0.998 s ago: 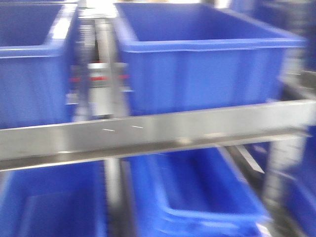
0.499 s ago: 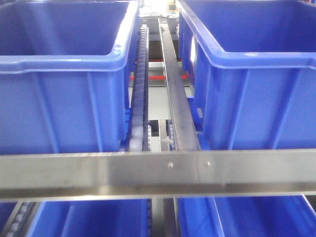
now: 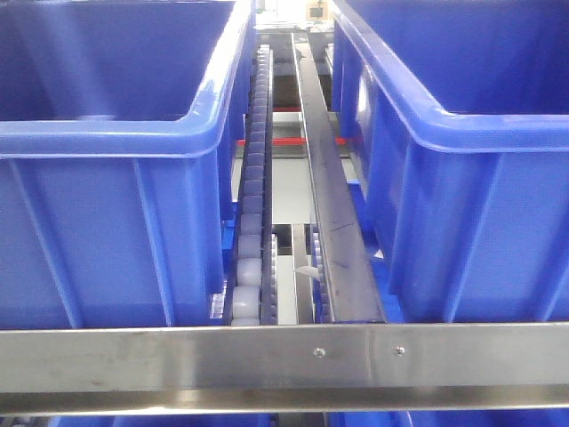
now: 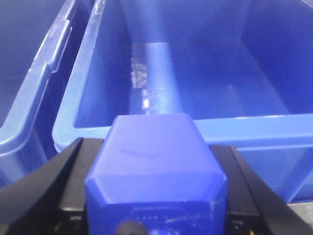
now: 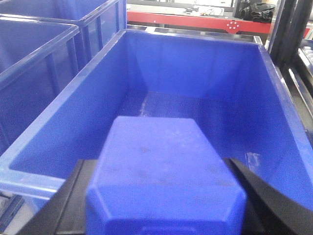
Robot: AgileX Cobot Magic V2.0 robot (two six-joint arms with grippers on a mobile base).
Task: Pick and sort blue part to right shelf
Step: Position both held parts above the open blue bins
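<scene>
left fingers: I'm seeing the black fingers (image 4: pixel 54 186) of the left gripper (image 4: pixel 152 144) clamping the flanks of the blue part (image 4: pixel 155 171).
right fingers: the right gripper (image 5: pixel 157 164) is pinching a second blue part (image 5: pixel 164 171) the same way, with fingers (image 5: pixel 264 205) tight on both sides.
part location: each part is hanging at the near rim of an open blue bin (image 4: pixel 244 125) (image 5: pixel 195 68).
right shelf: I'm looking at the steel crossbar (image 3: pixel 178 360) with two screws (image 3: pixel 318 352), and the roller track (image 3: pixel 252 205) and steel rail (image 3: pixel 333 222) running between two bins (image 3: pixel 107 133) (image 3: pixel 480 133).
writing: I'm only getting a white dotted ring (image 5: pixel 233 24) on the red beam (image 5: pixel 186 20), with no lettering I can make out.
</scene>
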